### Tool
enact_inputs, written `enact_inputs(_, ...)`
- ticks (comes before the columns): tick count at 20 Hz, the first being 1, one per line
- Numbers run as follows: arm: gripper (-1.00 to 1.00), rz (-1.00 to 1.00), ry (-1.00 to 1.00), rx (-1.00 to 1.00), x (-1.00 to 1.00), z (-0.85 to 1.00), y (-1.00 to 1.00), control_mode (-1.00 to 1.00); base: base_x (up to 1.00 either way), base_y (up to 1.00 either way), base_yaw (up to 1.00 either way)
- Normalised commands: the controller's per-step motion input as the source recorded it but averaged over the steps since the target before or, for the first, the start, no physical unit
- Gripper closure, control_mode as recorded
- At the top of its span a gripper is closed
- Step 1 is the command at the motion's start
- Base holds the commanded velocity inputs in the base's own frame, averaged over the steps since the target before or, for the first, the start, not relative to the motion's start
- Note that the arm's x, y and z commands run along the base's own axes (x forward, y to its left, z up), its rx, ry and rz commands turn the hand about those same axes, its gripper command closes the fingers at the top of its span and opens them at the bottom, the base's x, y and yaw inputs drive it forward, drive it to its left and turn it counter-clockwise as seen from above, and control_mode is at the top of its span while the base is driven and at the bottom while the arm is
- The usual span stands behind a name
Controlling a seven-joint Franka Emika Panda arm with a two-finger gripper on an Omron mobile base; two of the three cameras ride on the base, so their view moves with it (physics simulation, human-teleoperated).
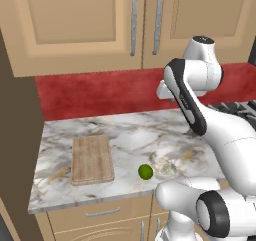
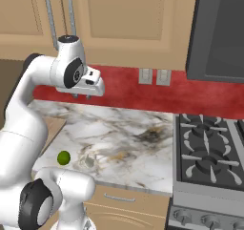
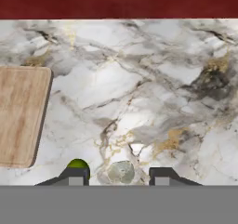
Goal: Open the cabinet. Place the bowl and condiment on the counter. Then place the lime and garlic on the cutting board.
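Both doors of the cabinet (image 1: 75, 25) are closed, silver handles (image 1: 133, 22) side by side. My gripper (image 2: 81, 96) hangs high above the counter (image 1: 130, 130) in front of the red backsplash, open and holding nothing. In the hand view its fingertips (image 3: 74, 174) frame the garlic (image 3: 121, 171) far below, and the lime (image 3: 77, 164) lies just left of it. The lime (image 1: 145, 172) and garlic (image 1: 167, 167) rest near the counter's front edge. The cutting board (image 1: 91, 159) lies bare to their left. The bowl and condiment are hidden.
A gas stove (image 2: 209, 148) adjoins the counter on the right, with a dark microwave (image 2: 221, 33) above it. Wall sockets (image 2: 153, 76) sit on the red backsplash. A tall brown panel (image 1: 15, 150) bounds the counter on the left. Drawers (image 1: 102, 213) run below.
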Motion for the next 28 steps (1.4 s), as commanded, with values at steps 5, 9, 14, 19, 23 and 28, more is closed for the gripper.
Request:
enact_inputs(5,-1.00,0.03,-0.17,-0.01,-0.37,0.12,0.03,-1.00,0.00,0.00,0.00)
enact_inputs(9,-1.00,0.00,-0.42,-0.09,-0.61,0.45,0.04,-1.00,0.00,0.00,0.00)
enact_inputs(14,-1.00,0.00,-0.35,-0.14,-0.13,0.66,0.29,-1.00,0.00,0.00,0.00)
enact_inputs(19,-1.00,0.00,-0.28,-0.06,0.14,0.74,0.30,-1.00,0.00,0.00,0.00)
enact_inputs(23,-1.00,0.00,-0.18,0.00,0.32,0.69,0.21,-1.00,0.00,0.00,0.00)
enact_inputs(28,-1.00,0.00,-0.12,0.00,0.47,0.47,0.18,-1.00,0.00,0.00,0.00)
